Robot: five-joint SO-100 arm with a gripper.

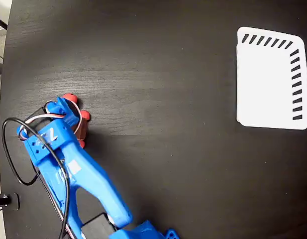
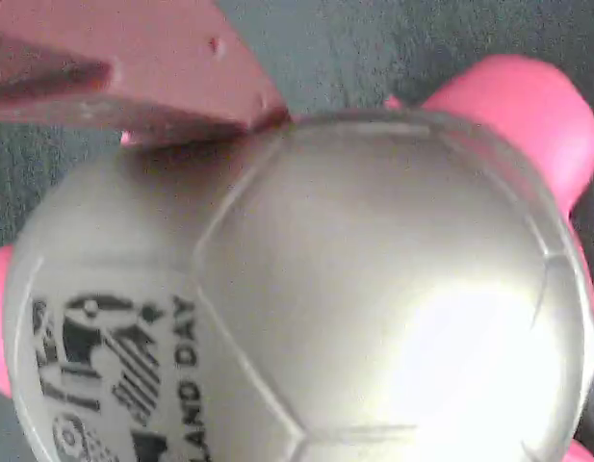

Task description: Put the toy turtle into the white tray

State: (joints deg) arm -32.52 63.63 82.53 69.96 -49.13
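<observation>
Blue plastic makes up the robot arm (image 1: 78,174), which reaches in from the bottom left of the fixed view across the dark wood-grain tabletop (image 1: 158,99). Its tool (image 1: 68,113) sits right over the small toy turtle with red feet and a shiny rounded shell (image 1: 82,119), at the left side of the frame. Only some red bits of the turtle peek out from under the arm there.

In the wrist view the shell fills almost the whole picture (image 2: 374,289). It looks silvery here and has black print on it at the lower left. One flat reddish finger (image 2: 133,67) lies at the upper left and its tip touches the top edge of the shell. The other finger is not in the picture, so I cannot tell if the tool is open or pinching the turtle.

I think the step now is getting a good hold. The shell is smooth and round, so it may slip. The tool should squeeze at the widest part, low down, and then lift slowly.

The white plastic tray with dark slanted slots (image 1: 267,84) lies at the upper right, well apart from the turtle.

There is one turtle, one tray and one arm.
</observation>
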